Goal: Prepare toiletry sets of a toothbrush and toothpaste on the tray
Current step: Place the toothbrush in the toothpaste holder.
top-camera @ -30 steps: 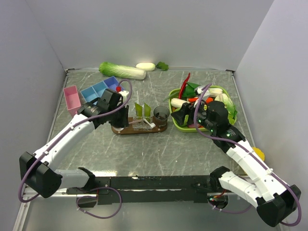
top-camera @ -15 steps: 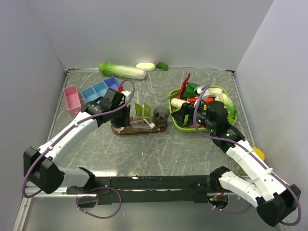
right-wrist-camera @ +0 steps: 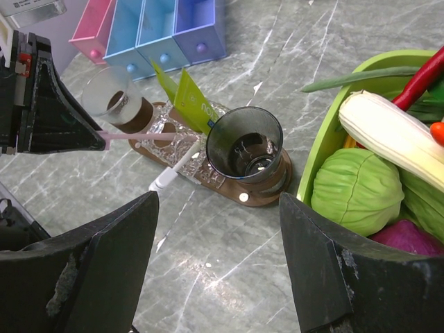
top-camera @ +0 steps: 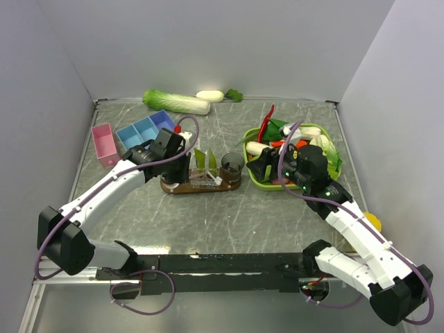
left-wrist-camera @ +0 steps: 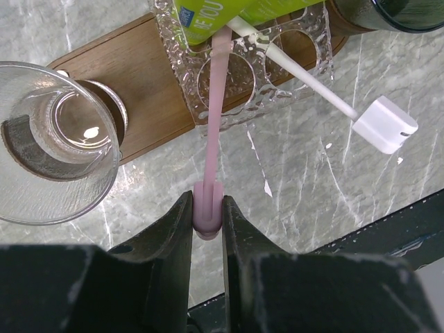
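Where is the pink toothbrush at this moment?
In the left wrist view, the pink toothbrush is clamped in the left gripper; its far end reaches the clear holder on the wooden tray, between the clear tumbler and the white toothbrush.

Left arm (top-camera: 104, 191) stretched forward, left gripper (left-wrist-camera: 207, 208) clamped on a pink toothbrush (left-wrist-camera: 214, 118). Right arm (top-camera: 357, 225) bent, right gripper (right-wrist-camera: 218, 205) jaws wide, empty.
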Action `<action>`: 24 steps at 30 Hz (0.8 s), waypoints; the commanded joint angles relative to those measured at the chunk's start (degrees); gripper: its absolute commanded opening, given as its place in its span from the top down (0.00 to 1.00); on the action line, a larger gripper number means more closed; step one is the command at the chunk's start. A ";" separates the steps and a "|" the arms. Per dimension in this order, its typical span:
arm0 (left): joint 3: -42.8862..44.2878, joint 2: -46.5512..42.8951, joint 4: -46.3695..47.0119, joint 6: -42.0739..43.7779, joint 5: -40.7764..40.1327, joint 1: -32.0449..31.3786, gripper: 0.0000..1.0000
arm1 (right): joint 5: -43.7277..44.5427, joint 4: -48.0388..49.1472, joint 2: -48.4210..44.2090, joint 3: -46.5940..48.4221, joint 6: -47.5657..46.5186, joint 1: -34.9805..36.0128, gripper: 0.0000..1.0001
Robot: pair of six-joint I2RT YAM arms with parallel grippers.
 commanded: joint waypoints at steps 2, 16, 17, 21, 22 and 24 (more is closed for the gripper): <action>1.79 0.72 -0.01 0.05 -3.07 -0.73 0.99 | 0.45 0.96 0.28 -0.27 -0.92 -0.30 0.22; 2.50 0.72 0.25 0.22 -3.07 -1.17 0.66 | 0.28 0.70 0.63 -0.09 -1.01 -0.30 0.22; 2.50 0.64 0.25 0.31 -3.07 -1.08 0.64 | 0.28 0.70 0.46 -0.09 -1.01 -0.22 0.22; 2.76 0.37 0.25 0.40 -3.07 -1.17 0.54 | 0.36 0.61 0.37 -0.09 -0.92 -0.39 0.22; 2.76 0.20 0.17 0.49 -3.07 -1.17 0.52 | 0.36 0.61 0.37 -0.09 -0.92 -0.30 0.22; 2.76 -0.24 0.43 0.58 -3.07 -1.17 0.47 | 0.28 0.61 0.37 -0.09 -0.92 -0.30 0.22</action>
